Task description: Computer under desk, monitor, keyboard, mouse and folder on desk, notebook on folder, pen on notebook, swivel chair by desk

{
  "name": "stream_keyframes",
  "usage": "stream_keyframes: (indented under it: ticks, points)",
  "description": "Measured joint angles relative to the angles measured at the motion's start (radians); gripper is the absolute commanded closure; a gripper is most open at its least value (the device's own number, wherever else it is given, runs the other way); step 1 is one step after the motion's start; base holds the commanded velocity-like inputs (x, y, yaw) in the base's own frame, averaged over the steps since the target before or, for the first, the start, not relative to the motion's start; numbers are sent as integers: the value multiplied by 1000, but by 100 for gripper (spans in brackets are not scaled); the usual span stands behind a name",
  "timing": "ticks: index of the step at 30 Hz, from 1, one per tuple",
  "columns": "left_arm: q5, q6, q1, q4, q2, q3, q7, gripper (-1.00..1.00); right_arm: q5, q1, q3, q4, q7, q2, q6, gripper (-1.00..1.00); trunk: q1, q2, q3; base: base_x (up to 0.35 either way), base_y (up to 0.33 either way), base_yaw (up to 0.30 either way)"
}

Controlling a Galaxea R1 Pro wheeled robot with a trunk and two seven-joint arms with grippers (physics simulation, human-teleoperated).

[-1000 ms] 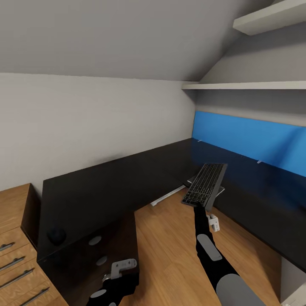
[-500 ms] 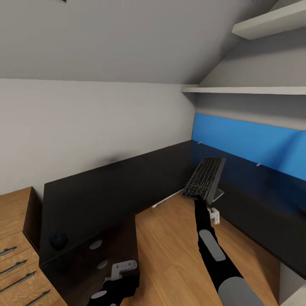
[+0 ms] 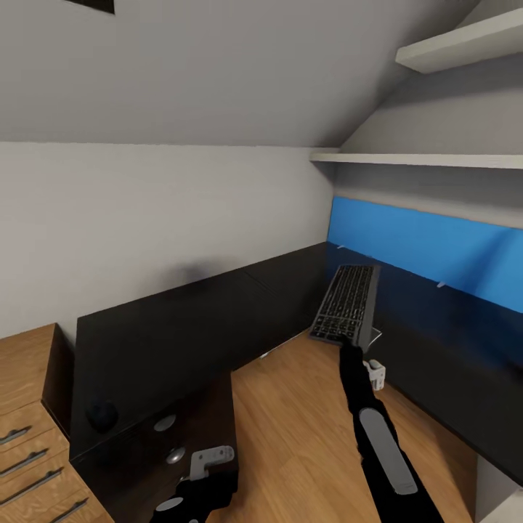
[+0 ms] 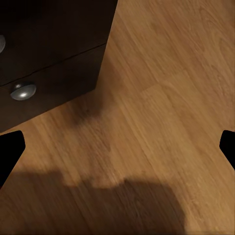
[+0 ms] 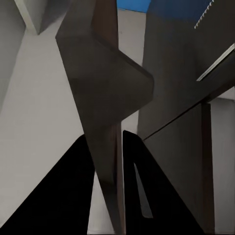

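Wooden floor (image 4: 147, 98) under left gripper (image 4: 117, 147), fingers spread apart, beside dark drawer unit (image 3: 156, 436). Farther out, right gripper (image 5: 110, 161) clamped on keyboard (image 3: 346, 301), held tilted above black desk (image 3: 203, 319), before blue panel (image 3: 436, 247).

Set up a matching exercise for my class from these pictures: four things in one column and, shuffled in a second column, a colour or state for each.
Things:
1. keyboard
2. left pincer
3. wall panel behind the desk
4. floor

Colour or state:
A. bright blue
B. open, with nothing between its fingers
C. brown wood planks
D. held up in the air, gripped by the right pincer

Pairs: 1-D, 2-B, 3-A, 4-C
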State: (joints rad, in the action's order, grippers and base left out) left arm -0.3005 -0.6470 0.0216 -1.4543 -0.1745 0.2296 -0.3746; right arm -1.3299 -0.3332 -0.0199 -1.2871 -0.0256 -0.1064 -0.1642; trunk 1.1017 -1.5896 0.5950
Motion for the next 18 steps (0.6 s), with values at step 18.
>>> stream_keyframes:
  ticks: [18]
  points:
    - [1,0,0,2,0,0,-1,-100,-7,51,-1,-77,53,-5,52,100,0,0,0,0,0,0]
